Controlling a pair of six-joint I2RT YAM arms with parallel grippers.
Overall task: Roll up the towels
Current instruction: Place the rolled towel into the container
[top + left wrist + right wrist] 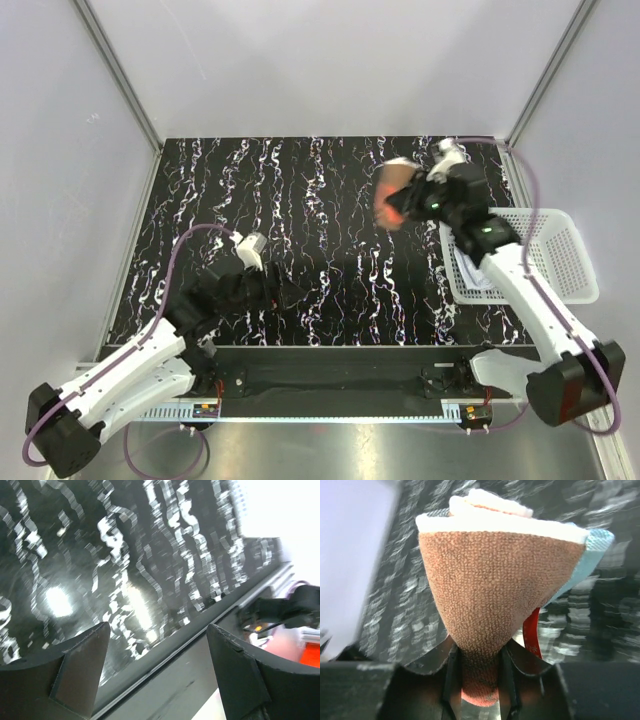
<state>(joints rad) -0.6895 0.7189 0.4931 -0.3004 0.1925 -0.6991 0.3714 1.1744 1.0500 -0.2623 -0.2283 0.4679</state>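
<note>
Pinching the orange towel point(500, 590) by its narrow lower end, the right gripper point(481, 680) is holding it bunched and lifted off the table point(330, 190) at the upper right of the top view, brownish reverse toward the wrist camera. It is probably carrying it somewhere, though whether to open surface or to the white perforated basket point(565, 265) at right is unclear. The left gripper point(155, 670) is hovering wide open and empty over the near edge, likely waiting. Black, white-veined marbling is covering the tabletop, and plain pale walls point(300, 60) are enclosing it.
</note>
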